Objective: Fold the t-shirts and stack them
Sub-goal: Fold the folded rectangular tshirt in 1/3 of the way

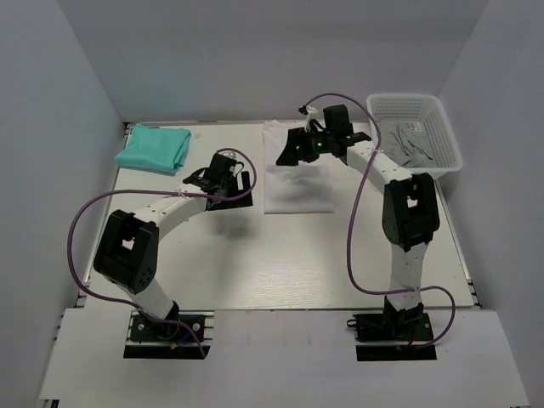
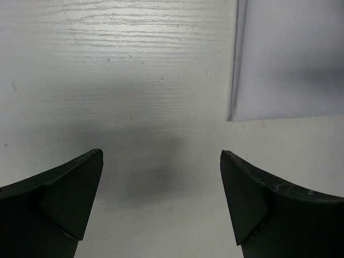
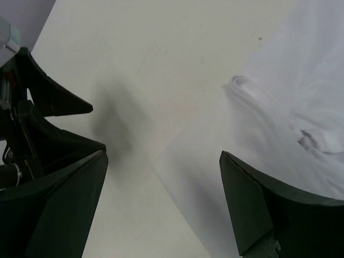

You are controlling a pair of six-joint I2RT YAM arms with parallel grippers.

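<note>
We logged left gripper (image 2: 161, 161) spread wide beside white t-shirt (image 2: 290, 59); right gripper (image 3: 161, 158) spread above its edge; teal t-shirt (image 1: 155, 148) lay apart.

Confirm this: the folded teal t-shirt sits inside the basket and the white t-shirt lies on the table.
Wrong place: the teal t-shirt lies folded on the table's far left corner, outside the basket; the top external view shows it. The white t-shirt does lie on the table.
</note>
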